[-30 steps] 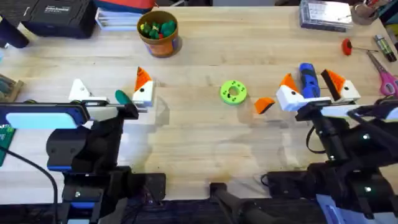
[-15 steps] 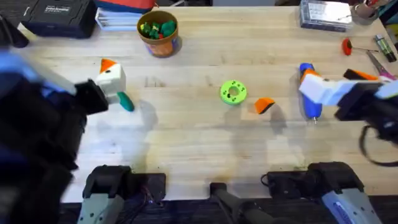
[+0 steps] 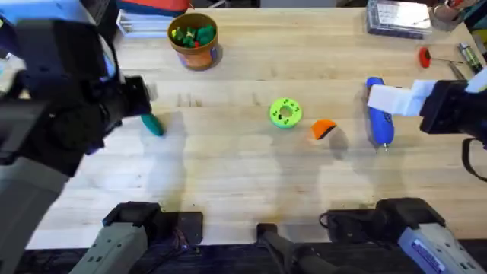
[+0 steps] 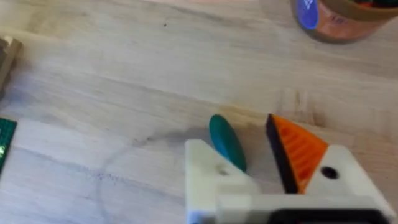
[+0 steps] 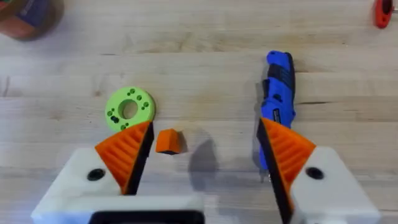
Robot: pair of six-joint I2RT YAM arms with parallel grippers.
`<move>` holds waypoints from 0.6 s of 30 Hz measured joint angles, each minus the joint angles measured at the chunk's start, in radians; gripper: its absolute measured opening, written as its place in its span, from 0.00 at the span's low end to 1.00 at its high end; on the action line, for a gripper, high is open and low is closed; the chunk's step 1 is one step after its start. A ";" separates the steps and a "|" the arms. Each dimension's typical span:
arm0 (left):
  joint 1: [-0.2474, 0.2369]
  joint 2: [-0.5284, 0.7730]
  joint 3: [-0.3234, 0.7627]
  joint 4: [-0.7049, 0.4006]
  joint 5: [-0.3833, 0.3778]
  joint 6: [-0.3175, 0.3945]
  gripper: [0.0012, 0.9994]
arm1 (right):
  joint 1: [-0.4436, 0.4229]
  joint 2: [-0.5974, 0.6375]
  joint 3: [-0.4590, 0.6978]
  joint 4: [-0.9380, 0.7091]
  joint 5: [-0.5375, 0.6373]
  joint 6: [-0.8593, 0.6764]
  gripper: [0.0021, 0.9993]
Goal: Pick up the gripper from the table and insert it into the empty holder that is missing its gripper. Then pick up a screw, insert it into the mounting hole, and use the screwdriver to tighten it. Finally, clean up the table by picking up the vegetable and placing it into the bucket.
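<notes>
Change: both arms have been raised since earlier; the left arm [image 3: 53, 114] now looms large and dark over the table's left side, and the right arm has been drawn back toward the right edge, uncovering most of the screwdriver.
Table [image 3: 243, 183]: pale wood, with clutter along its far edge.
Left gripper [image 4: 261, 165]: fingers held apart above the table; one white block carries an orange ribbed tip [image 4: 295, 149], the other is a bare white holder [image 4: 208, 177].
Right gripper [image 5: 205, 152]: fingers spread wide, both orange-tipped, nothing between them.
Bucket [image 3: 194, 39]: orange-brown, at the far left-centre, with small green, yellow and red pieces inside.
Screwdriver [image 3: 378, 114]: blue, lying on the table at the right, partly under the right gripper's white block in the overhead view.
Green disc [image 3: 285, 113]: flat, round, with holes, near the table's middle.
Vegetable [image 3: 152, 124]: dark green, lying on the wood at the left, seen just beyond the bare holder in the left wrist view.
Loose orange gripper tip [image 3: 324, 129]: lying between the disc and the screwdriver, just beside the disc.
</notes>
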 joint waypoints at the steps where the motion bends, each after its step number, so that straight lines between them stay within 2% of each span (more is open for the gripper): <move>1: 0.000 -0.002 0.020 0.004 0.005 0.011 0.17 | 0.000 0.000 0.000 -0.001 0.000 -0.004 0.99; 2: 0.000 -0.004 0.037 0.008 0.013 0.027 0.05 | 0.000 0.000 0.000 -0.001 0.000 -0.007 0.99; 3: 0.000 -0.009 0.053 0.010 0.035 0.047 0.07 | 0.000 0.000 0.000 -0.001 0.000 -0.008 0.99; 4: -0.001 -0.013 0.064 0.014 0.061 0.069 0.16 | 0.000 0.000 0.000 -0.001 0.000 -0.011 0.99; 9: -0.058 -0.033 0.078 0.151 0.349 0.171 0.93 | 0.000 0.000 0.000 -0.001 0.000 -0.017 0.99; 11: -0.094 -0.032 0.078 0.250 0.468 0.192 0.98 | 0.000 0.000 0.000 -0.002 0.000 -0.019 0.99; 14: -0.136 -0.032 0.080 0.360 0.584 0.214 0.99 | 0.000 0.000 0.000 -0.001 0.000 -0.019 0.99; 16: -0.146 -0.033 0.085 0.362 0.627 0.223 0.99 | 0.000 0.000 0.000 -0.002 0.000 -0.019 0.99; 18: -0.147 -0.033 0.089 0.302 0.653 0.228 0.99 | 0.000 0.000 0.000 -0.002 0.000 -0.019 0.99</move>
